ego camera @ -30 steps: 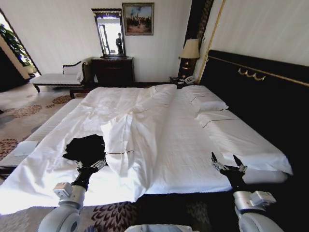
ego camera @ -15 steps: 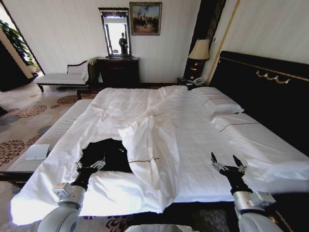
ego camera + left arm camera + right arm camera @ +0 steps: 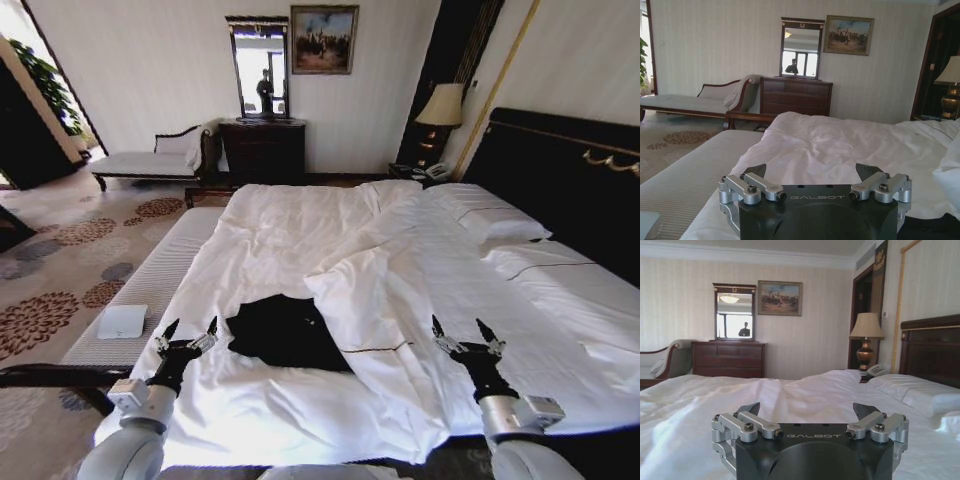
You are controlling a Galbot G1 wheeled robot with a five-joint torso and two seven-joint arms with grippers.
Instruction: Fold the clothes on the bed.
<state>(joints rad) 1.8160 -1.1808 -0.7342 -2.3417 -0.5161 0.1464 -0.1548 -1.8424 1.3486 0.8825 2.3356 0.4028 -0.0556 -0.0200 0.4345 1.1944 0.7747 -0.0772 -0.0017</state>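
Observation:
The black T-shirt [image 3: 285, 332] lies crumpled on the white bed [image 3: 300, 215] near its foot, partly tucked under a folded-back flap of the white duvet [image 3: 420, 290]. My left gripper [image 3: 187, 335] hovers open just left of the shirt, not touching it. In the left wrist view that gripper [image 3: 811, 172] points across the bed, with a dark edge of the shirt [image 3: 935, 227] at the corner. My right gripper [image 3: 466, 337] stands open above the bare sheet, well right of the shirt. Its wrist view shows the open gripper [image 3: 810, 410] over white bedding.
A black headboard [image 3: 565, 165] runs along the right. A striped bench [image 3: 140, 295] with a white pad [image 3: 122, 321] lies along the bed's left side. A dresser [image 3: 263, 150] with mirror, a chaise [image 3: 150, 160] and a lamp [image 3: 445, 105] stand by the far wall. Patterned carpet [image 3: 55, 270] spreads left.
The whole head view has shifted, so the camera has moved. The shirt now sits nearer the picture's middle, between the two grippers. Both grippers keep their open pose.

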